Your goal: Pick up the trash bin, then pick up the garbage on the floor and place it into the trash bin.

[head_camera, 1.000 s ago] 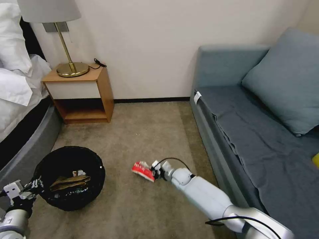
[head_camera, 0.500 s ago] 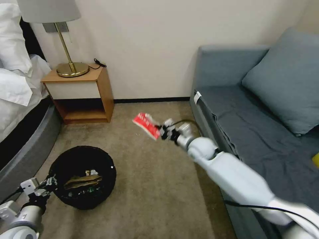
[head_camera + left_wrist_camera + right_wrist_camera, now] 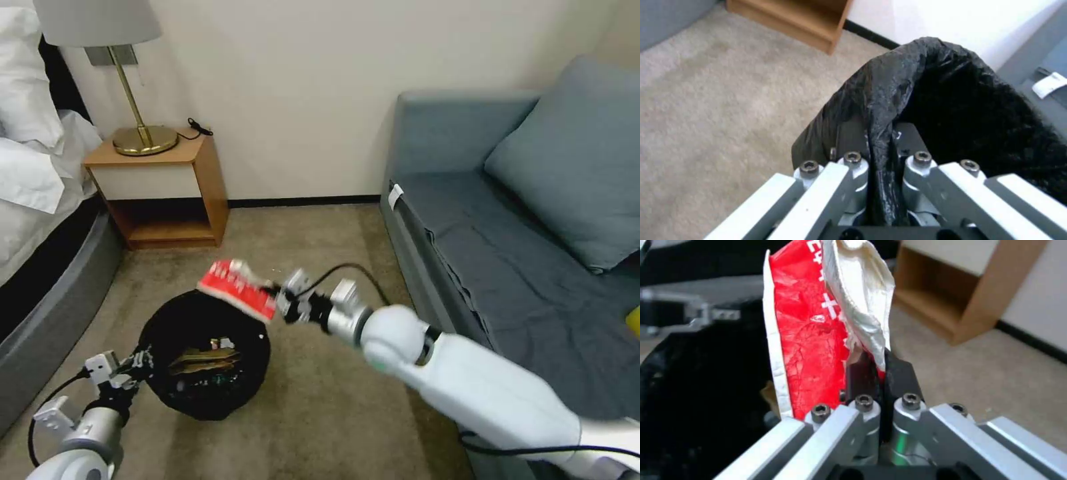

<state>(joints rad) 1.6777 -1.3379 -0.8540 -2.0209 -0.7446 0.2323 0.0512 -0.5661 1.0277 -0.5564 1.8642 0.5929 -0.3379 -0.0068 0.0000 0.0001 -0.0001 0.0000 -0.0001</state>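
The trash bin (image 3: 203, 360) is held on the carpeted floor (image 3: 320, 413) by the left end effector (image 3: 137, 362), which is clamped on the near part of the rim. In the left wrist view the two fingers (image 3: 853, 140) are seen pressed together with a fold of the black liner and the rim between them, so the bin is held by that one edge. It is probably gripped there so that the wide mouth is left free and turned toward the other arm.

The red-white snack packet (image 3: 237, 288) is gripped at one end by the right end effector (image 3: 283, 303); its jaws are closed tightly on the crumpled white edge of the packet. The packet is carried over the far edge of the bin, its free end reaching above the opening, and it touches nothing below. This end grip seems chosen so that the packet falls straight down when it is let go.

Inside the bin, crumpled brown paper (image 3: 200, 360) and some smaller pieces are lying at the bottom. The wooden nightstand (image 3: 167, 193) stands by the wall, and the grey sofa (image 3: 507, 267) is beside the right arm.
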